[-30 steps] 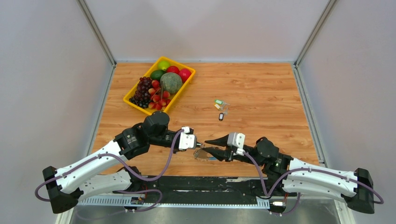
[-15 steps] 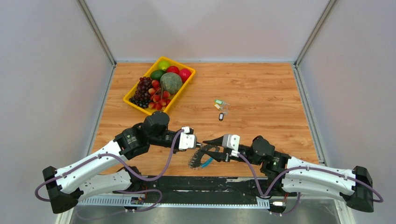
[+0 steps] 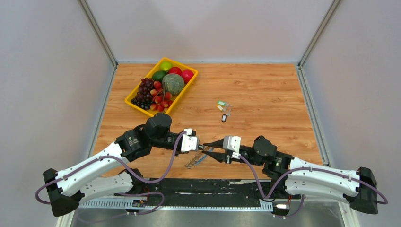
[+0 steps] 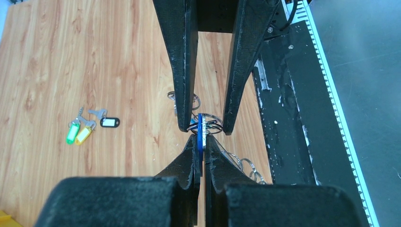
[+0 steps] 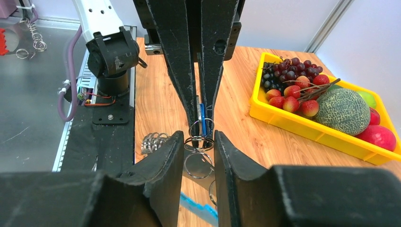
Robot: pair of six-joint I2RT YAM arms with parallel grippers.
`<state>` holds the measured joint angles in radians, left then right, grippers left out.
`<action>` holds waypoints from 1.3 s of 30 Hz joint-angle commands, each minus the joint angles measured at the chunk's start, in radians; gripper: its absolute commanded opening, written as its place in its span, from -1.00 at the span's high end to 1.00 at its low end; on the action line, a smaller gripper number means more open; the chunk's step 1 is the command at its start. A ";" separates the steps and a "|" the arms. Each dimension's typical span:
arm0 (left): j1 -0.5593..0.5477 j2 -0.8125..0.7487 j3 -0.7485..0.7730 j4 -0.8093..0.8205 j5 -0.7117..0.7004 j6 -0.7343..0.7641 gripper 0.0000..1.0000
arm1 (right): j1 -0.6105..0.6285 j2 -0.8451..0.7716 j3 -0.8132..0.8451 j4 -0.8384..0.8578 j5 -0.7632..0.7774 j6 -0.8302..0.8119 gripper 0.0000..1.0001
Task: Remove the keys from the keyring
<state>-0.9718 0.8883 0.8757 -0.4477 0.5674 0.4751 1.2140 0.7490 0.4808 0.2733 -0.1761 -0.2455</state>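
While your left gripper (image 4: 199, 144) is clenched tight, it pinches the keyring (image 3: 193, 161) by a thin blue piece (image 4: 200, 128), which you see edge-on between its pads. A few wire rings (image 5: 197, 165) are threaded round that piece. Your right gripper (image 5: 198, 141) comes in nose to nose from the right. Its jaws are parted and straddle the same spot, one fingertip on either side of the blue piece and the rings. The rings sit in the gap between its pads, and neither wrist view shows a pad clearly pressing on them, so you have no grasp there.

From the top view, you find both tools meeting over the near middle of the table (image 3: 265, 94), just beyond the black base rail (image 3: 208, 185). The rest of the keyring hangs slack below the pinch and trails toward the near left. A bunched coil of silver rings (image 5: 152, 142) hangs in the air as part of it, and a jagged blue strip (image 5: 198, 209) shows lower down in the right wrist view.

Three keys (image 4: 87, 128) lie loose on the wood, well apart from the grippers, farther out and slightly to the right. Their green tag (image 4: 72, 134) and yellow tag (image 4: 84, 135) lie side by side, with the black tag (image 4: 109, 122) just beside them.

At the far left stands the yellow tray (image 3: 144, 109), holding a melon (image 3: 173, 83), grapes (image 3: 144, 92) and other fruit, well clear of the keyring.
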 commanded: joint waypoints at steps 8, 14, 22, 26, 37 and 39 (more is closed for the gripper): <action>0.003 -0.017 0.016 0.046 0.021 0.005 1.00 | -0.001 -0.066 0.013 -0.035 -0.090 0.022 0.28; 0.003 -0.015 0.016 0.046 0.023 0.005 1.00 | -0.001 -0.055 0.026 -0.050 -0.099 0.019 0.48; 0.004 -0.017 0.015 0.046 0.023 0.005 1.00 | -0.001 -0.035 0.037 -0.059 -0.094 0.018 0.50; 0.002 -0.017 0.017 0.046 0.025 0.004 1.00 | -0.001 -0.007 0.050 -0.058 -0.074 0.018 0.51; 0.002 -0.018 0.016 0.044 0.013 0.005 1.00 | 0.000 -0.077 0.026 -0.040 0.032 0.080 1.00; 0.003 -0.016 0.016 0.046 0.013 0.005 1.00 | -0.001 -0.124 -0.016 0.028 0.067 0.125 1.00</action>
<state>-0.9691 0.8864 0.8757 -0.4469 0.5671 0.4755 1.2095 0.7116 0.4950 0.1951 -0.1902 -0.1993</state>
